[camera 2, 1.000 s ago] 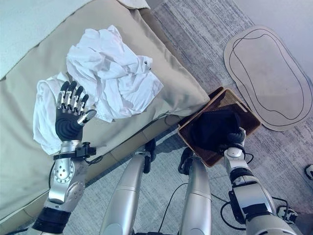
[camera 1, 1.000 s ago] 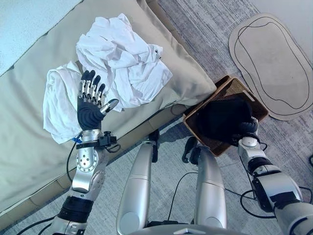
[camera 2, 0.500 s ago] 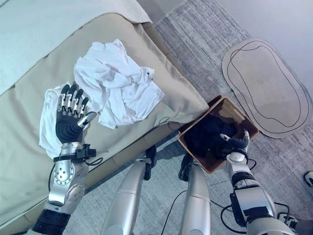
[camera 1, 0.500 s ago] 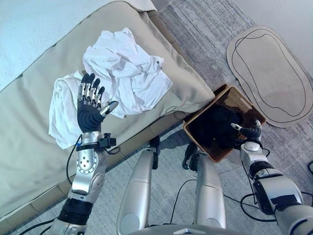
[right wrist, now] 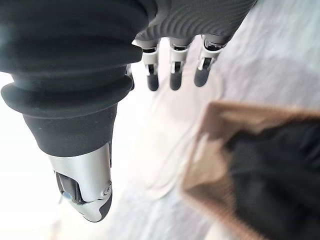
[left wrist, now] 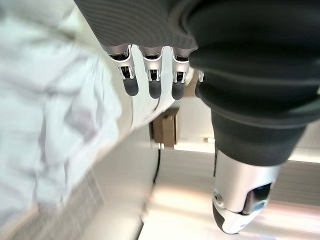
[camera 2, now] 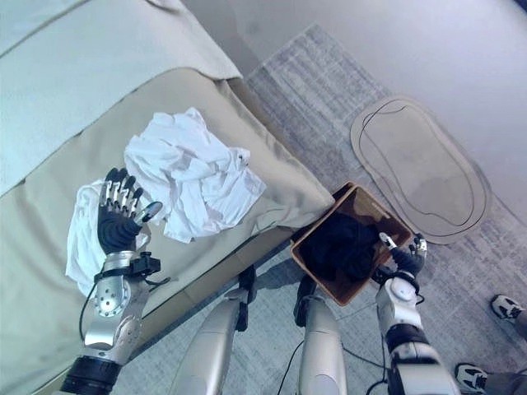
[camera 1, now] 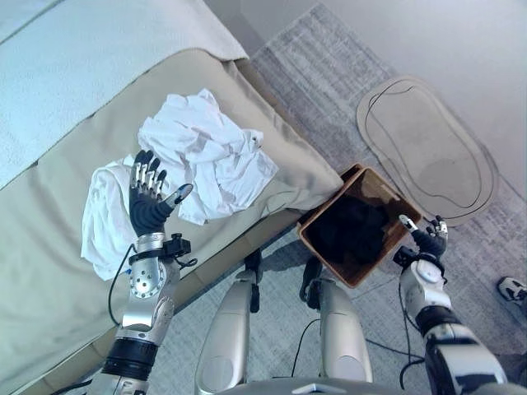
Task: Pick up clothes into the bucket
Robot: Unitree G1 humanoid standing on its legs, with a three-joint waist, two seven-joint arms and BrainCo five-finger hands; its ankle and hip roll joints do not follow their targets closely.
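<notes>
Beige bed [camera 1: 49,271]: crumpled white clothes [camera 1: 206,152] on it. Grey carpet [camera 1: 329,74]: brown basket [camera 1: 317,247], oval mat [camera 1: 424,148].

A beige bed cover [camera 1: 58,271] spreads to my left, with a paler blanket [camera 1: 74,66] across its far side. On my right a grey striped carpet [camera 1: 329,66] covers the floor, and an oval beige mat [camera 1: 424,148] lies on it, far right. A person's shoe [camera 1: 512,289] shows at the right edge.

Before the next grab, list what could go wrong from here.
The white clothes lie in a loose heap; the open left hand may lift only part, trailing cloth. The basket already holds dark clothing, so more may spill. It stands on the floor beside the sofa edge; a dragged sleeve could snag there.
</notes>
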